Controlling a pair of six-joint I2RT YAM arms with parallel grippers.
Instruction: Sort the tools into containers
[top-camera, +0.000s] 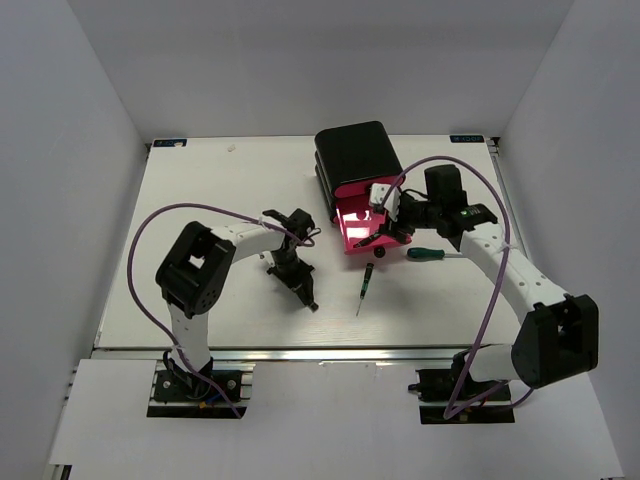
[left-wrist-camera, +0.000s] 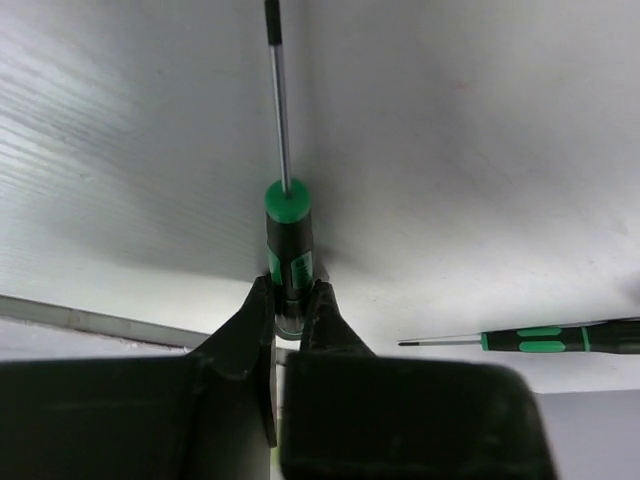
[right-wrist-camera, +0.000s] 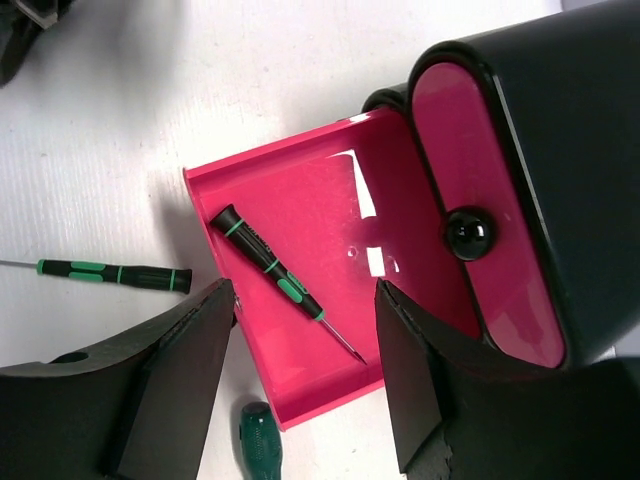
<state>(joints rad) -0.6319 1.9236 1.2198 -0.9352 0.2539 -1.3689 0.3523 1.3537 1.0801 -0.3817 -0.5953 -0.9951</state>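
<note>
Glossy pink drawer (right-wrist-camera: 300, 195) (slim screwdriver (right-wrist-camera: 283, 281) inside)

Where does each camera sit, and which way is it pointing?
Top: fixed above and behind, looking down at the table; left arm and right arm show.
Left wrist: looks along the left gripper, shut on a screwdriver.
Right wrist: looks down past the open right gripper into the pink drawer.
Top and right wrist share that drawer.
</note>
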